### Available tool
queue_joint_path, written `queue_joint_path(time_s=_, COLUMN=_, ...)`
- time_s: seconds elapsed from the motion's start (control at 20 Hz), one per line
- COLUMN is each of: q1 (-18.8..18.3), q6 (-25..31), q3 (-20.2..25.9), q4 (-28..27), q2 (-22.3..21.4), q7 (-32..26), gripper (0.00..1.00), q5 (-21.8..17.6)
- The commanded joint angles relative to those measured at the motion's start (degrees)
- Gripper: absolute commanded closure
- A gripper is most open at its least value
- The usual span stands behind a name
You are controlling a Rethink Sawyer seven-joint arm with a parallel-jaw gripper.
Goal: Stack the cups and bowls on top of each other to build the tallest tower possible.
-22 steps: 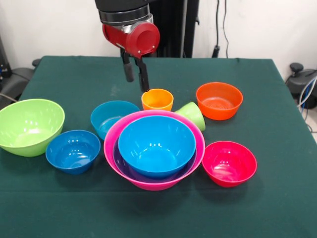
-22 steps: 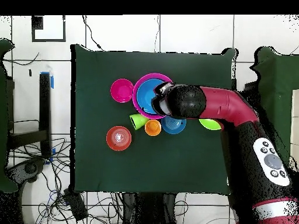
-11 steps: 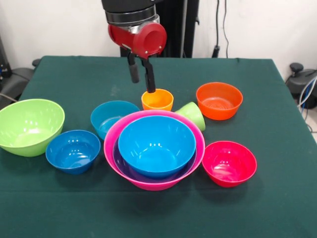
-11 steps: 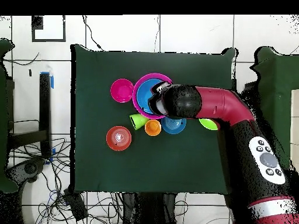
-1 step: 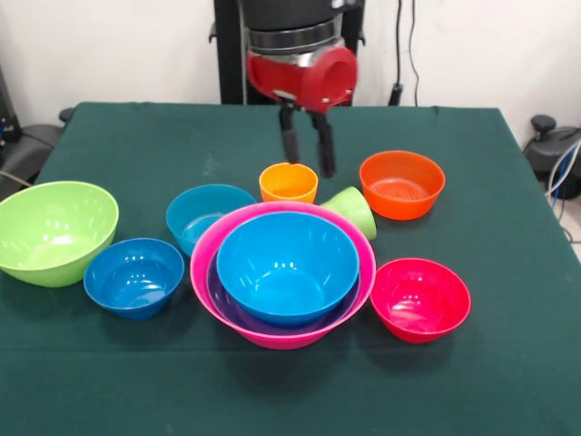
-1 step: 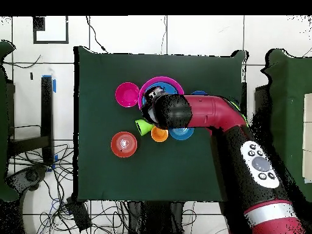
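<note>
My gripper (image 5: 307, 153) hangs open and empty above the gap between the two cups. The orange cup (image 5: 289, 182) (image 6: 159, 134) stands upright just left of and below the fingers. On its side at the right lies the lime green cup (image 5: 352, 211) (image 6: 144, 126). In front of them sits the tower: the big pink bowl (image 5: 363, 272) (image 6: 159, 80) with a purple bowl (image 5: 227, 304) and a sky blue bowl (image 5: 286, 263) nested in it. Loose bowls surround it: teal (image 5: 201, 214) (image 6: 181, 132), dark blue (image 5: 134, 276), lime green (image 5: 54, 230), orange (image 5: 402, 184) (image 6: 124, 144), red-pink (image 5: 420, 298) (image 6: 127, 94).
The green cloth table (image 5: 136, 136) carries everything. In the overhead view my red arm (image 6: 213, 113) covers most of the tower and the bowls beyond it. Cables and a dark stand (image 6: 46, 116) lie off the table's edge.
In the front view the gripper has swung right, from above the left of the orange cup to above the gap between the two cups. It stays open. No cup or bowl has moved.
</note>
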Motion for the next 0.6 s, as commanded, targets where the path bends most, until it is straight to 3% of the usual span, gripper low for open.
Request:
queue_joint_path(time_s=0.05, q1=2.68, q6=-4.47, q3=-1.72, q4=8.21, q2=0.33, q7=3.19, gripper=0.00, q5=0.47)
queue_joint_path(time_s=0.6, q1=-1.91, q6=-2.75, q3=-2.08, q4=12.27, q2=-2.54, q7=-4.02, gripper=0.00, q5=-2.39)
